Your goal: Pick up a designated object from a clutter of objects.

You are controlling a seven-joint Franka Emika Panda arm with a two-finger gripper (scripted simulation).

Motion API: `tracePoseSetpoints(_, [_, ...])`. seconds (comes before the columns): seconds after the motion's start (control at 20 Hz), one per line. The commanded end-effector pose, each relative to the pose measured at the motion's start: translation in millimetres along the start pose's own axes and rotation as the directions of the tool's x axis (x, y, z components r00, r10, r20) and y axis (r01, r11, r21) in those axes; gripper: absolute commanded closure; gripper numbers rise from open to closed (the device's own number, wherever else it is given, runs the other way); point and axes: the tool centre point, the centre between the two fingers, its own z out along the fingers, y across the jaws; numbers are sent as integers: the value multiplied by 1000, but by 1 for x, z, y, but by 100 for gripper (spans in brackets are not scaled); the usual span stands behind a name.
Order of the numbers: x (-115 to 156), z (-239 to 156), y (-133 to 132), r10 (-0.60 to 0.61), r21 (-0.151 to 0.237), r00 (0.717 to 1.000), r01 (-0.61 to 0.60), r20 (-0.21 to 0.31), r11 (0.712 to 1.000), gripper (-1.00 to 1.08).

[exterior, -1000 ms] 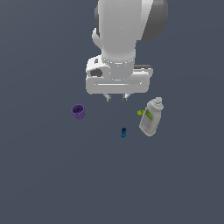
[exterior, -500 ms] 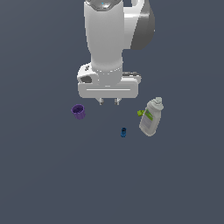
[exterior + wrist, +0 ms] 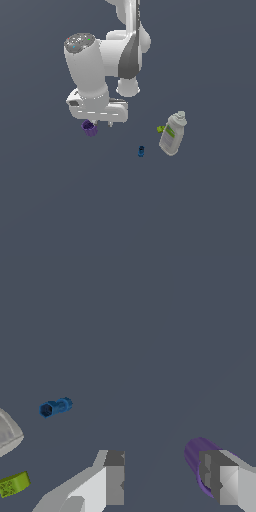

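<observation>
Gripper (image 3: pixel 97 121) — now over purple cup (image 3: pixel 90 129)

arm (image 3: pixel 95 75): white, rounded | grey joint panel | fingers (image 3: pixel 114 476): pale grey, blocky

A flat dark grey floor (image 3: pixel 60 200) carries four things: a small purple cup (image 3: pixel 90 129) at the exterior view's left, a tiny blue cylinder (image 3: pixel 141 151) lying in the middle, and a white bottle (image 3: pixel 172 134) with a small green piece beside it at the right
</observation>
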Motion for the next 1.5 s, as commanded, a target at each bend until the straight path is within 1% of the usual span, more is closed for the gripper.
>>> tracePoseSetpoints(0.0, [-11,21,31,42,0,999,-42,-3,999,-20])
tracePoseSetpoints(0.2, [-35,53,78,110,-4,994,-110,-7,994,-20])
tracePoseSetpoints(0.35, [-54,73,107,154,-9,988,-154,-10,988,-20])
tracePoseSetpoints(0.5, [-72,88,130,190,-15,982,-190,-12,982,-20])
tracePoseSetpoints(0.65, [-87,99,146,218,-21,976,-218,-13,976,-20])
tracePoseSetpoints(0.8, [-99,106,157,238,-25,971,-238,-14,971,-20])
tracePoseSetpoints(1.0, [-107,111,165,252,-29,968,-252,-15,967,-20])
tracePoseSetpoints(1.25, [-107,112,165,252,-29,968,-252,-14,967,-20])
tracePoseSetpoints(1.45, [-108,120,165,253,-29,967,-253,-14,967,-20])
